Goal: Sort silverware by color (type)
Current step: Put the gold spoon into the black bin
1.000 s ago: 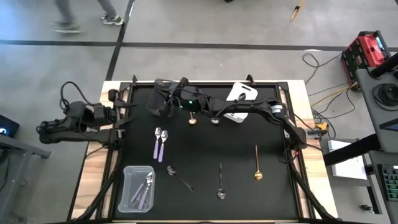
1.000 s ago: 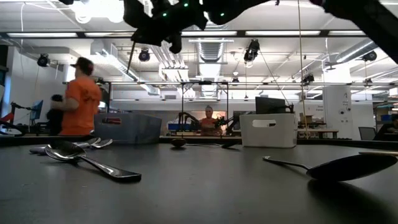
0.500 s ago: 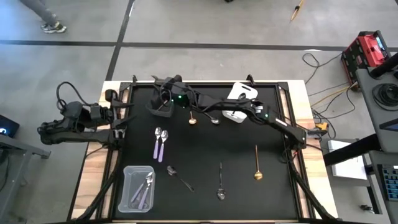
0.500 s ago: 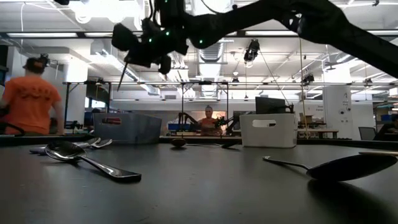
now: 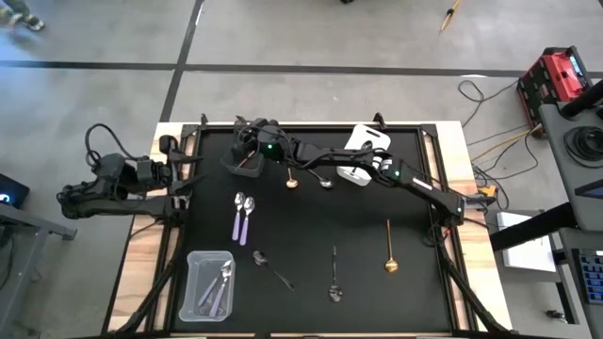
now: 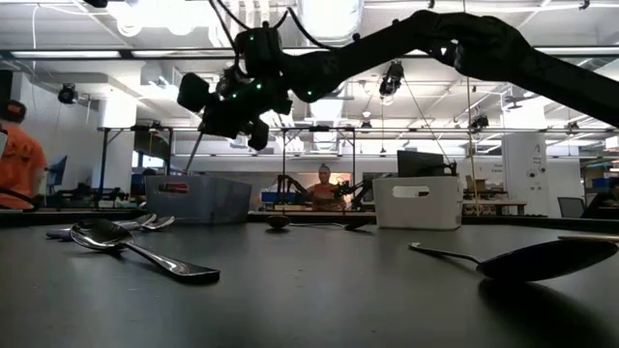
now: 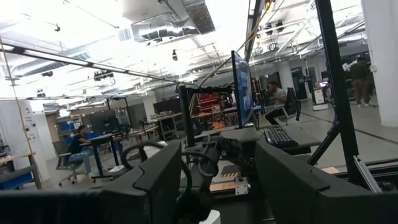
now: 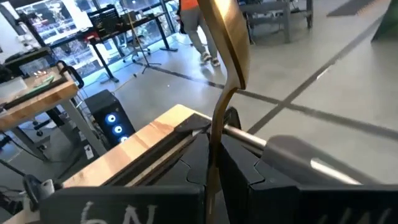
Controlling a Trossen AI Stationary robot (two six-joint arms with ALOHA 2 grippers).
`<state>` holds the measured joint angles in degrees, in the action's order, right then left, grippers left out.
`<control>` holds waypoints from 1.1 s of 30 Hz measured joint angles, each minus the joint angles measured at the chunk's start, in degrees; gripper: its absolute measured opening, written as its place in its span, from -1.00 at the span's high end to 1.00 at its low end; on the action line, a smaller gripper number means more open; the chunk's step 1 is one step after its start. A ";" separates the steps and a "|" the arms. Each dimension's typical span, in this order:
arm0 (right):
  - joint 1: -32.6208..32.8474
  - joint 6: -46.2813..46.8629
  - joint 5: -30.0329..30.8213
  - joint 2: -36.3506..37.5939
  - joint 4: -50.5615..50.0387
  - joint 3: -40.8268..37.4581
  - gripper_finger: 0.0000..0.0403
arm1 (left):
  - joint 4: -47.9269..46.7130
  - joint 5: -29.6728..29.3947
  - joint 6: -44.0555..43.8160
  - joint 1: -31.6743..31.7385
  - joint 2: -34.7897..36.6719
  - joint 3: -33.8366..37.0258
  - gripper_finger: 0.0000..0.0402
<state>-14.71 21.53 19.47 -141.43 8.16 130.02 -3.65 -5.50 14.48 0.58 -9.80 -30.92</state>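
My right gripper reaches across the far side of the table and hovers over the dark bin at the far left, shut on a slim spoon that looks gold. In the low view the spoon slants down from the gripper above the bin. Loose silverware lies on the black mat: two lilac-handled spoons, a dark spoon, another dark one, a gold spoon and two small spoons near the far edge. My left gripper waits open at the table's left edge. My right gripper pinches the spoon's handle between its two fingers. The fingers come roughly level from the table's right side. The bowl end sticks out past the fingertips. The spoon is lifted clear, slanting down over the dark bin without touching it.
A white bin stands at the far edge, right of the middle. A clear bin holding lilac-handled spoons sits at the near left corner. A person in orange moves in the room beyond the table.
My right gripper has sunk and reached further toward the table's far left corner, coming over the dark bin. Its wrist has rolled, tipping the held spoon. The spoon stays in the hold. The person in orange has walked off to the left.
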 joint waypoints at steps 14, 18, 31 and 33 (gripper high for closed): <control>-0.23 6.64 -0.07 -3.60 0.35 0.00 0.94 | 0.01 0.00 0.02 0.00 0.00 0.00 0.07; -0.23 8.54 -0.60 -4.31 0.61 -0.04 0.94 | 0.01 0.00 0.02 0.01 0.00 0.00 0.07; -0.23 8.43 -0.46 -4.41 0.12 -0.04 0.94 | 0.14 -0.02 0.46 0.02 -0.02 0.20 0.07; -0.21 8.40 -0.45 -4.41 -0.76 -0.04 0.94 | 0.17 -0.02 0.46 0.00 -0.02 0.20 0.07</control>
<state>-14.92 29.93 19.03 -145.84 7.39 129.97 -3.48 -5.52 14.94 0.58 -9.82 -30.72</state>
